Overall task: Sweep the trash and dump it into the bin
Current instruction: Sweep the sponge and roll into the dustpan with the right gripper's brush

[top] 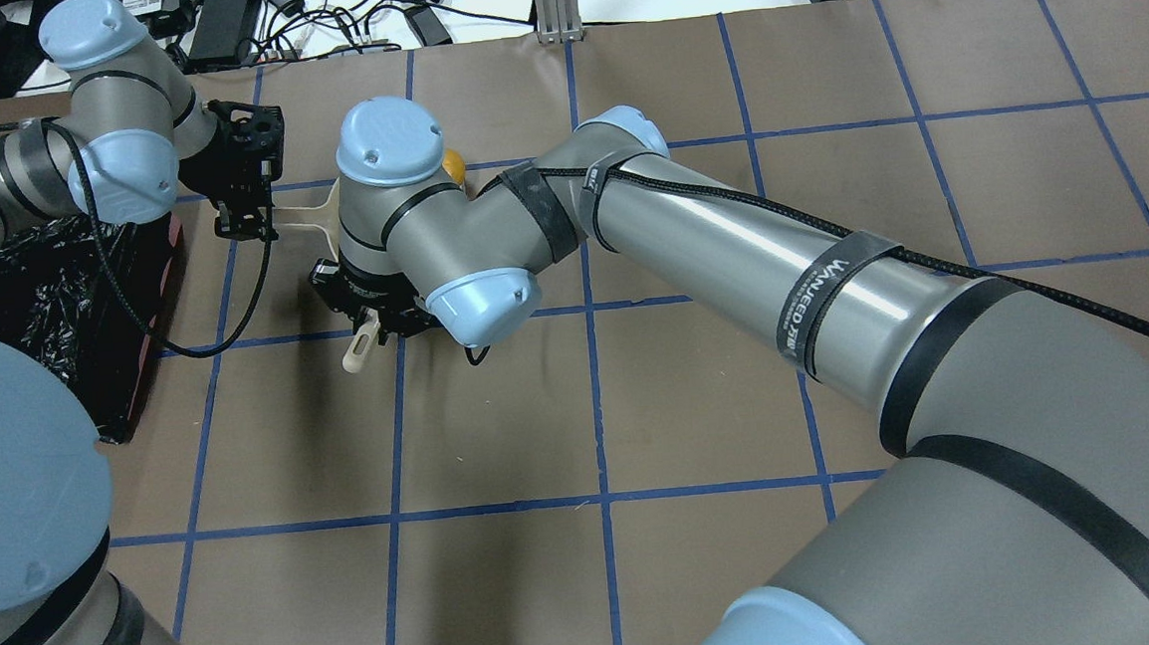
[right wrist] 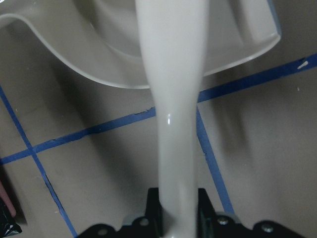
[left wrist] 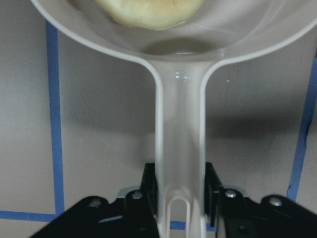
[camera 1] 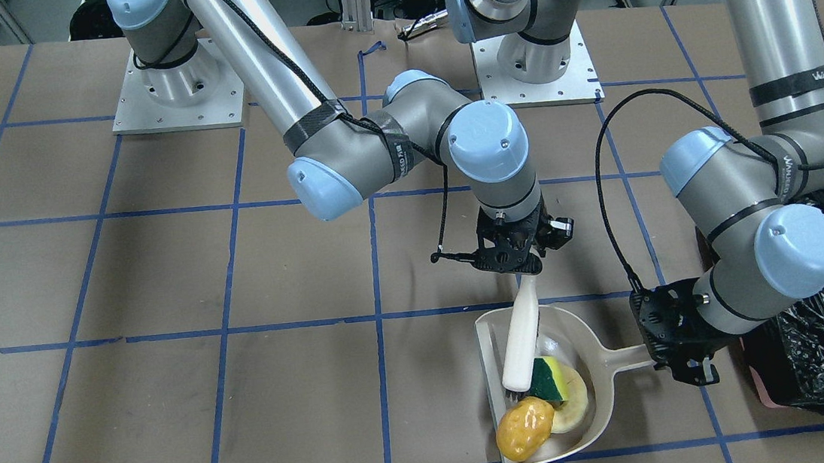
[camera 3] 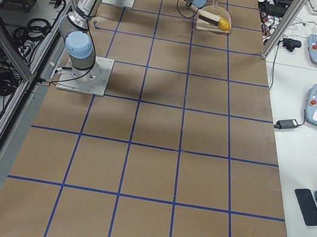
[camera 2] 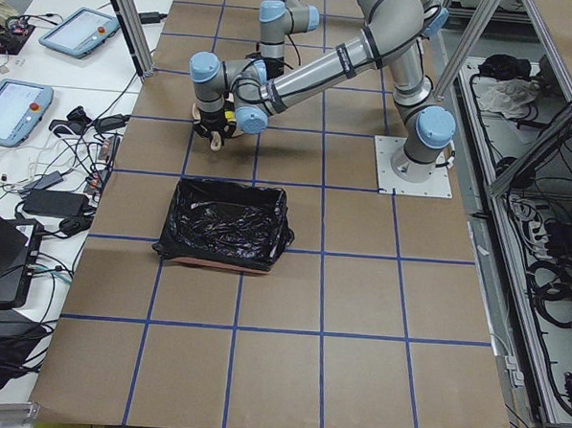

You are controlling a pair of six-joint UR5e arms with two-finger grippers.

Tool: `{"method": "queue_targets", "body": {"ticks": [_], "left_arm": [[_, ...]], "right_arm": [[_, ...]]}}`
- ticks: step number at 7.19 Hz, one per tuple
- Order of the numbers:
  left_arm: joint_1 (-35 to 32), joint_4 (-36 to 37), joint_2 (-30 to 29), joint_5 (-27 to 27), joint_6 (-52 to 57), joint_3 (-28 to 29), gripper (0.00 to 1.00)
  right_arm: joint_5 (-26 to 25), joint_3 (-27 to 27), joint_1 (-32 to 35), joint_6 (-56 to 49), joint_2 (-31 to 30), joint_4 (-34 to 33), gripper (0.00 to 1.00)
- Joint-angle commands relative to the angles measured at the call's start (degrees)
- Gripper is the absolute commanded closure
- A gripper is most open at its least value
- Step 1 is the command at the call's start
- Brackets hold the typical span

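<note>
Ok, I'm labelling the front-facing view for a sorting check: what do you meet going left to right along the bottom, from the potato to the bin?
The potato lump → dustpan handle → left gripper, shut on that handle → black-lined bin.

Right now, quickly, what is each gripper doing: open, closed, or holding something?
Left gripper: closed, holding the dustpan handle.
Right gripper: closed, holding the brush handle.
</note>
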Motion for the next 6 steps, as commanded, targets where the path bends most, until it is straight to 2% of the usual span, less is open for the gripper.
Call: {"method": "queue_targets", "body": {"ticks": [1,6], "left_arm": [[0.0,0.0,0.0,0.0,0.0,0.0,0.9],[0.3,0.0,0.3,-0.9,0.5,0.0,0.91]], "right_arm": [[-0.6,-0.3,0.1,-0.4,-0.8,0.8,1.0],[-1.1,-0.4,-1.9,-1.3,-8.2,11.9,1.0]]}}
